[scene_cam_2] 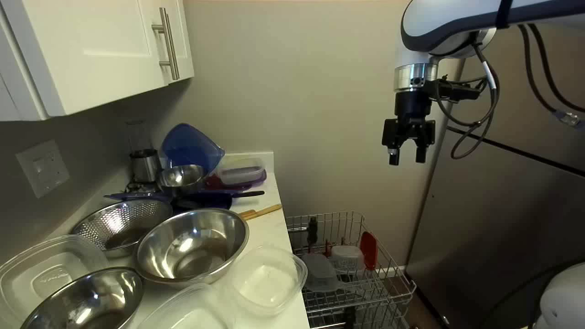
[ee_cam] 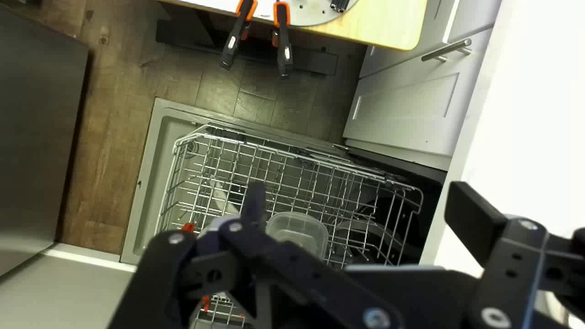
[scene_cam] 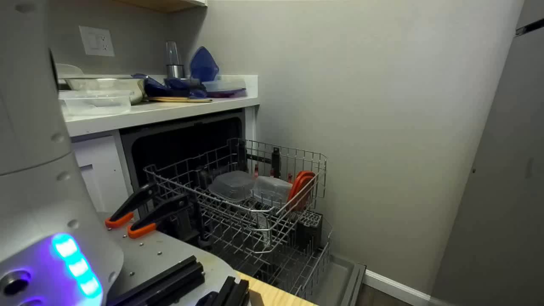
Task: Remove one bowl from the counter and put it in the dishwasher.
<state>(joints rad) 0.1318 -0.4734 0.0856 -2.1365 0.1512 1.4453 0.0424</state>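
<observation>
The jaws of my gripper [scene_cam_2: 407, 156] stand spread, pointing down and hanging in the air well apart from the counter [scene_cam_2: 266, 233]. Through the wrist view I look past them onto the upper rack [ee_cam: 274, 151] of the dishwasher [scene_cam: 128, 148], drawn out of its dark cavity [scene_cam: 187, 140]. A large steel mixing bowl [scene_cam_2: 192, 249] sits in the middle of the counter and a second steel bowl [scene_cam_2: 91, 301] in the foreground; a small steel bowl [scene_cam_2: 182, 176] shows toward the far wall [scene_cam_2: 297, 100], though what it rests on is hidden from me. Which bowl is meant, I can't tell. A perforated steel colander [scene_cam_2: 123, 224] sits just beside the mixing bowl, and a clear plastic container [scene_cam_2: 269, 278] stands at the counter's front edge. In both exterior views I can see two translucent containers [scene_cam: 231, 185] resting in the upper rack, with a flat red piece [scene_cam: 301, 185] on edge near them. A dark cutlery basket [scene_cam: 310, 231] stands below, in the lower rack [scene_cam: 293, 265].
</observation>
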